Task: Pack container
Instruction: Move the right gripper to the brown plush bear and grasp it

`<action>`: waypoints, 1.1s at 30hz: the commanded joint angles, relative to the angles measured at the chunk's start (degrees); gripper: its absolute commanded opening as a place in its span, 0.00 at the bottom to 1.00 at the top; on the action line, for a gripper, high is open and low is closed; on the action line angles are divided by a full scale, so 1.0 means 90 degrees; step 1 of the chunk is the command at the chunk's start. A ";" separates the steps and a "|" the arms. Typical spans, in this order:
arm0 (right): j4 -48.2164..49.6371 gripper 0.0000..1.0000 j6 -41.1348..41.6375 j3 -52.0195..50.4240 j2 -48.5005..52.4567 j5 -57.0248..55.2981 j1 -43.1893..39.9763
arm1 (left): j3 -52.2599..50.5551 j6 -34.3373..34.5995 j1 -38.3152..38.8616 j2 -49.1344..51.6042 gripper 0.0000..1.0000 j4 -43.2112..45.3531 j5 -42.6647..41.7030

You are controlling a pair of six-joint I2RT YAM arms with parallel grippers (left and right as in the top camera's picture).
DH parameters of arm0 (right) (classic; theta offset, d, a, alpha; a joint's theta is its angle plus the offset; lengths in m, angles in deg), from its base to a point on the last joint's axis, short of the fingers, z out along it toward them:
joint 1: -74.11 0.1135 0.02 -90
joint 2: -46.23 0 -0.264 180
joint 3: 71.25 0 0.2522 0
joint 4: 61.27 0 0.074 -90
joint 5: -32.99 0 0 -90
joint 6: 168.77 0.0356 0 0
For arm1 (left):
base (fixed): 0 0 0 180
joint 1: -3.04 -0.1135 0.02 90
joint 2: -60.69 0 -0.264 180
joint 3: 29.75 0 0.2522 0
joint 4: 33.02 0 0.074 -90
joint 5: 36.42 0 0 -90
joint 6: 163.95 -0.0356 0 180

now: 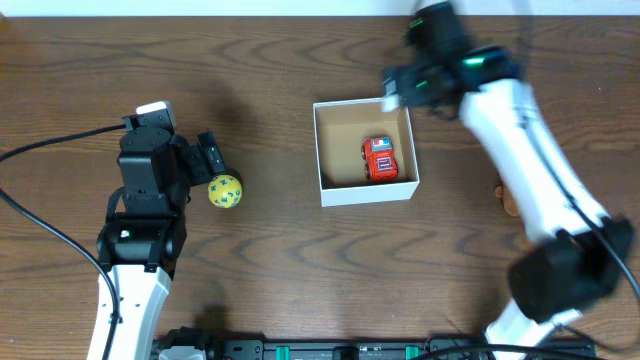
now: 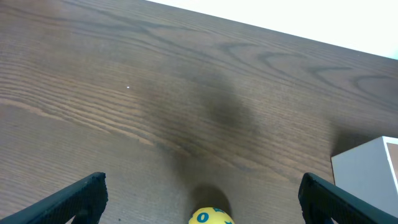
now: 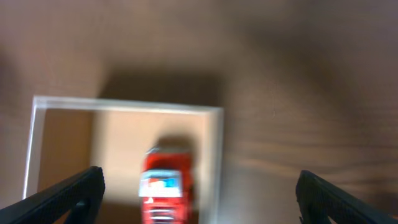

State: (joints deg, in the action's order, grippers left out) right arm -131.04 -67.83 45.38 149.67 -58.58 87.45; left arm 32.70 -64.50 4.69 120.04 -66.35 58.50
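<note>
The container (image 1: 330, 195) is a white-walled square box, tan inside, at the table's middle. A red toy car (image 1: 378, 158) lies in its right half; both show blurred in the right wrist view, the container (image 3: 124, 106) and the car (image 3: 165, 186). A yellow ball with blue marks (image 1: 225, 190) lies on the table left of the box. My left gripper (image 1: 212, 160) is open, its fingers well above the ball (image 2: 211, 217), not touching it. My right gripper (image 1: 398, 90) is open and empty above the box's far right corner.
A corner of the container (image 2: 370, 168) shows at the right of the left wrist view. A brown object (image 1: 507, 200) lies partly hidden behind the right arm. Cables (image 1: 50, 150) run at the left edge. Dark wood table all round.
</note>
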 commanded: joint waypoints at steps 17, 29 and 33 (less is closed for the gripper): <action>-0.0658 0.99 -0.1868 -0.2931 -0.0313 -0.0347 -0.3053 | 0.0143 0.0085 -0.0015 -0.0027 0.98 -0.0107 0.0075; 0.0634 0.01 -0.1865 -0.3876 -0.0313 -0.0325 -0.3113 | 0.0143 0.0085 -0.0015 -0.0029 0.98 -0.0109 0.0075; 0.0483 0.01 -0.1739 -0.3580 -0.0381 -0.0321 -0.2977 | 0.0143 0.0083 -0.0015 -0.0029 0.98 -0.0107 0.0075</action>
State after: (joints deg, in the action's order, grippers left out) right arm -126.08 -84.23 11.11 147.11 -62.40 59.78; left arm 32.70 -64.50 4.69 120.04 -67.31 58.50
